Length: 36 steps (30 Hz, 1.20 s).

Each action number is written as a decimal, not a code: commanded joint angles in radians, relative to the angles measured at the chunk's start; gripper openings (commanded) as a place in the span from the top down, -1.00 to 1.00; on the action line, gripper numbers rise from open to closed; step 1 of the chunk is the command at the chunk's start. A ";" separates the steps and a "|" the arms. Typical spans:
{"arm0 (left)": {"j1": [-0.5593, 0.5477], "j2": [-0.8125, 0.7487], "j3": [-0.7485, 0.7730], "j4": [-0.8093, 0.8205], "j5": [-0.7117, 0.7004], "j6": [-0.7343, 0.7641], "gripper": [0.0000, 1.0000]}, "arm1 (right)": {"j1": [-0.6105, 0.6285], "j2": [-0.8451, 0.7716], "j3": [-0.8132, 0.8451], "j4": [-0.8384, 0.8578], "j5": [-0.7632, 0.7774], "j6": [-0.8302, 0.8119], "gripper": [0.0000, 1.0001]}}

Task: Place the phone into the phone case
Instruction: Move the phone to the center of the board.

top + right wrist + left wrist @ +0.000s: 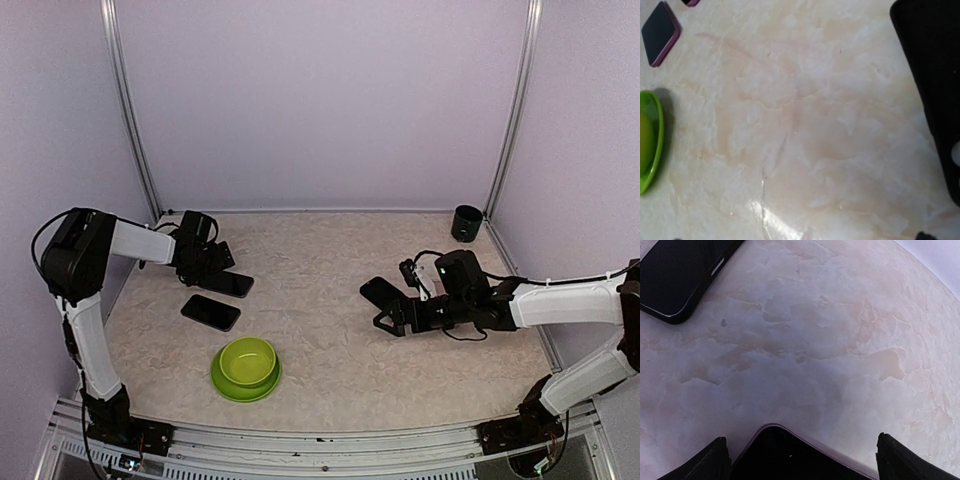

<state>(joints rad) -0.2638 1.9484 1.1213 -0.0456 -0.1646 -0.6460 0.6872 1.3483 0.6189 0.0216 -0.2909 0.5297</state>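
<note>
A dark phone with a purple rim (228, 284) lies flat on the table. My left gripper (212, 272) is open and low over it. In the left wrist view the phone's corner (790, 455) lies between the two spread fingertips (710, 462), with a gap on the right side. A second dark purple-rimmed slab (210, 312) lies just in front of it and also shows in the left wrist view (677, 275) and the right wrist view (660, 32). A black case-like slab (379, 291) lies beside my right gripper (392, 316), which is open and empty; the slab fills the right edge of the right wrist view (932, 95).
A green bowl (246, 368) stands near the front left, its rim showing in the right wrist view (652, 145). A black cup (466, 222) stands in the back right corner. White walls close the table on three sides.
</note>
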 commanded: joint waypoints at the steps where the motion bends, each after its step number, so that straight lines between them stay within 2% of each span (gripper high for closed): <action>1: -0.050 0.025 -0.018 -0.008 0.026 0.006 -0.98 | 0.013 0.005 -0.001 0.025 -0.005 0.010 -0.99; 7: -0.102 0.039 -0.035 0.018 0.058 0.017 -0.98 | 0.014 0.013 0.016 0.023 -0.017 -0.039 -0.99; 15: -0.190 0.088 0.021 0.021 0.058 0.054 -0.98 | 0.034 0.049 0.061 0.033 -0.027 -0.171 -0.99; 28: -0.303 0.158 0.120 0.038 0.116 0.108 -0.98 | 0.167 0.315 0.223 0.091 0.237 -0.410 -0.99; 36: -0.359 0.192 0.138 0.059 0.141 0.100 -0.98 | 0.188 0.489 0.393 0.098 0.269 -0.496 -0.99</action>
<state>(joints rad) -0.6033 2.0941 1.2766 0.0475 -0.0963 -0.5335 0.8688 1.7878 0.9440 0.0822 -0.0620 0.1032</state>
